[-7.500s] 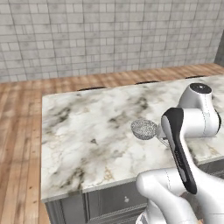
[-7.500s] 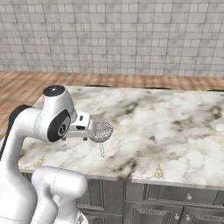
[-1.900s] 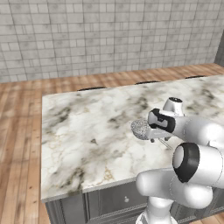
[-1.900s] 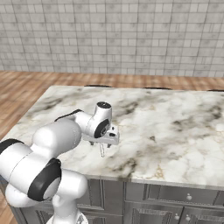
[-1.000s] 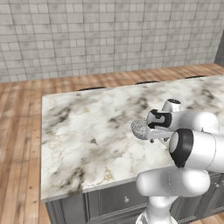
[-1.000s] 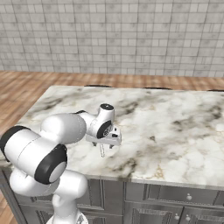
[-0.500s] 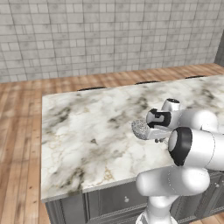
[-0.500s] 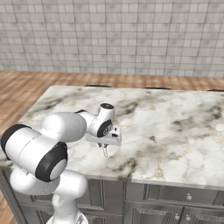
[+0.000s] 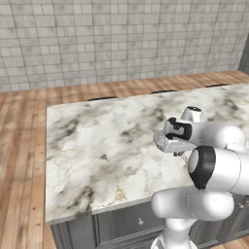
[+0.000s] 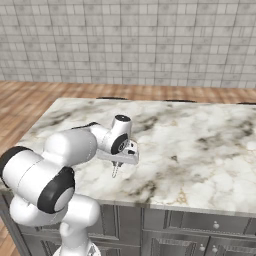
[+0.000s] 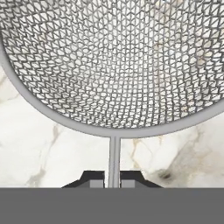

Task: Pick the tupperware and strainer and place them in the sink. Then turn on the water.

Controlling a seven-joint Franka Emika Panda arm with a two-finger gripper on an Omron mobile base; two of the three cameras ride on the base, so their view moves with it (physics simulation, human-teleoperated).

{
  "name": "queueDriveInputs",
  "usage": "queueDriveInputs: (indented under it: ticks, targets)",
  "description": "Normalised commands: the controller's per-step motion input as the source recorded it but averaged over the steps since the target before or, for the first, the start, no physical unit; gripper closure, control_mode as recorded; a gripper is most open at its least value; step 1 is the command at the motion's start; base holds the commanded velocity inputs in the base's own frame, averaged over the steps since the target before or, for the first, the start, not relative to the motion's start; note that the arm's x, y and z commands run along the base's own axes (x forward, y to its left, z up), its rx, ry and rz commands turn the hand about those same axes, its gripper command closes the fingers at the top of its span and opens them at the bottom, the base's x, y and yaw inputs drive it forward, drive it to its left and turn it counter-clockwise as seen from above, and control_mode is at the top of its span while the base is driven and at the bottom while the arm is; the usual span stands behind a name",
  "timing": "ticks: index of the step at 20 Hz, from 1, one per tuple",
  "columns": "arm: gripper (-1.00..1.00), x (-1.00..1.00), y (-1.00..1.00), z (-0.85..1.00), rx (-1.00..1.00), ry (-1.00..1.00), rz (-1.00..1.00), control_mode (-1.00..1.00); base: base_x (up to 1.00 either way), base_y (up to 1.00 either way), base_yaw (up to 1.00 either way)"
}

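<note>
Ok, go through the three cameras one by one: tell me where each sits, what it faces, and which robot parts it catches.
Left base view: behind the arm on its left, looking down over the marble counter; arm at lower right, strainer by the hand.
Right base view: behind on the right, same counter; arm at lower left, gripper low over the marble.
Hand view: on the hand, looking along the fingertips shut on the strainer's handle.
Shared: counter and strainer.

Before me: desk with white marble top, grey-brown veining, dark grey cabinet fronts with small round knobs below. Wood plank floor around. Back wall grey stone tile. Light even.
</note>
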Motion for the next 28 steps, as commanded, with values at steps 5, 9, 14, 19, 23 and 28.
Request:
queueDriveInputs:
  ticks: [5, 9, 14, 19, 23, 28]
  targets:
    - [1.00, -0.33, 0.03, 0.55, 0.00, -0.10, 0.00, -1.00, 0.00, 0.00, 0.00]
    - [1.00, -0.48, 0.19, 0.69, 0.00, -0.09, 0.03, -1.00, 0.00, 0.00, 0.00]
    - [1.00, -0.56, 0.15, 0.55, 0.00, -0.07, 0.11, -1.00, 0.00, 0.00, 0.00]
    - [1.00, -0.43, 0.51, 0.61, -0.01, -0.05, 0.13, -1.00, 0.00, 0.00, 0.00]
    - [1.00, -0.46, 0.76, 0.57, -0.03, -0.01, 0.13, -1.00, 0.00, 0.00, 0.00]
    - [1.00, -0.54, 0.68, 0.53, -0.03, -0.01, 0.12, -1.00, 0.00, 0.00, 0.00]
